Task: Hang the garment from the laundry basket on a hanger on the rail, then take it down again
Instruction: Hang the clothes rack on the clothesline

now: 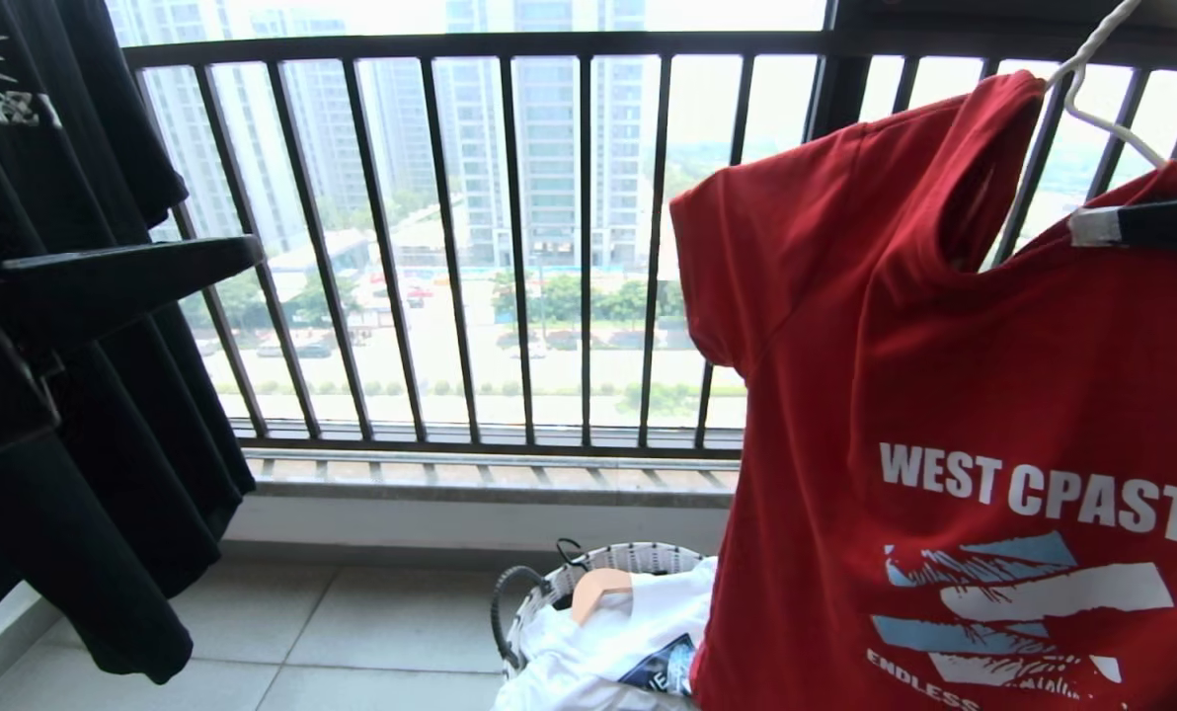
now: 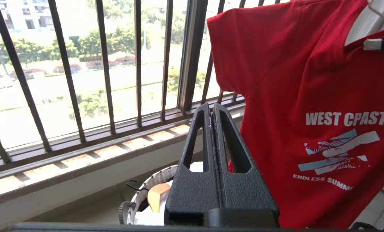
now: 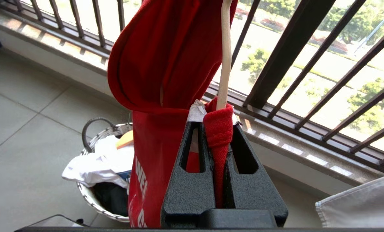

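The right gripper [image 3: 218,129] is clenched on the collar of the red T-shirt [image 1: 954,395] together with the wire hanger [image 3: 225,54], holding both up in front of the railing [image 1: 510,237]. The left gripper [image 2: 211,111] is closed and empty, beside the shirt, above the basket [image 1: 559,588] on the floor.

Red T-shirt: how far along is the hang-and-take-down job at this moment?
Done: the red T-shirt is out of the laundry basket and threaded on the cream wire hanger.
In hand: the right gripper is shut on the shirt's shoulder and hanger; the left gripper is shut, empty, beside the shirt.
Left: the rail is out of view, so I can't tell whether it is being hung or taken down.
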`<state>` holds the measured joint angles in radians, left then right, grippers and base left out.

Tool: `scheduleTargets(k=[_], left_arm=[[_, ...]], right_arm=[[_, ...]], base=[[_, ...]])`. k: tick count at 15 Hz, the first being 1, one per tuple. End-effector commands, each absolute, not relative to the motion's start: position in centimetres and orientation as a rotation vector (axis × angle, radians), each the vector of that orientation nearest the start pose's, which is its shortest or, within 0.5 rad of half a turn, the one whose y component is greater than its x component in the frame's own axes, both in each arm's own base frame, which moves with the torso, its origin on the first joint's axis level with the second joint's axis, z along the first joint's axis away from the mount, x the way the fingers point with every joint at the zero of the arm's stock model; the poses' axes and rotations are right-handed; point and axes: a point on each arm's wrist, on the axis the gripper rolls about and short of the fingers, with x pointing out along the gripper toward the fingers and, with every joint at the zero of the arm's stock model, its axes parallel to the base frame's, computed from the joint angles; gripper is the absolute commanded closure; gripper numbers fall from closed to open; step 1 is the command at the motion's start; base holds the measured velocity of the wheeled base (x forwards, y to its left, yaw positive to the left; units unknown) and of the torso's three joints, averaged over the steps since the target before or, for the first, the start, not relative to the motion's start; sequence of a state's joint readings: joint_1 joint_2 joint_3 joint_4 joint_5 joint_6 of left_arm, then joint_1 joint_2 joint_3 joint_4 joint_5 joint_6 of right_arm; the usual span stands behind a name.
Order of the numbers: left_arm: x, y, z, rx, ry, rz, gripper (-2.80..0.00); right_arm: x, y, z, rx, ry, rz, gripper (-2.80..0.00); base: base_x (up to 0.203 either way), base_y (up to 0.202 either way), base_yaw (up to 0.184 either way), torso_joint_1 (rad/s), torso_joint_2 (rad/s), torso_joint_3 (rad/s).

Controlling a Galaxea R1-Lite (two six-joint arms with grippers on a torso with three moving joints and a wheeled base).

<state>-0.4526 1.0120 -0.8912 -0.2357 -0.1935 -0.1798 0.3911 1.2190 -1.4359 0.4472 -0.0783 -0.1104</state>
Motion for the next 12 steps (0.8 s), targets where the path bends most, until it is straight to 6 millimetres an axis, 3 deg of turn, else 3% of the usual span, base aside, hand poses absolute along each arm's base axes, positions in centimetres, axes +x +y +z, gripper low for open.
scheduleTargets(k=[1, 12], left_arm=[[12.3, -6.4, 31.8, -0.186, -0.018, -0.628, 0.0], [12.0, -6.3, 31.9, -0.187, -0.027, -0.63, 0.0]], right_arm=[[12.4, 4.8, 37.1, -0.14, 0.179, 0.267, 0.0], [10.2, 3.8, 36.1, -0.134, 0.175, 0.223, 0.0]], base=[[0.0, 0.0, 0.0, 0.0, 0.0, 0.0], [0.0, 0.0, 0.0, 0.0, 0.0, 0.0]])
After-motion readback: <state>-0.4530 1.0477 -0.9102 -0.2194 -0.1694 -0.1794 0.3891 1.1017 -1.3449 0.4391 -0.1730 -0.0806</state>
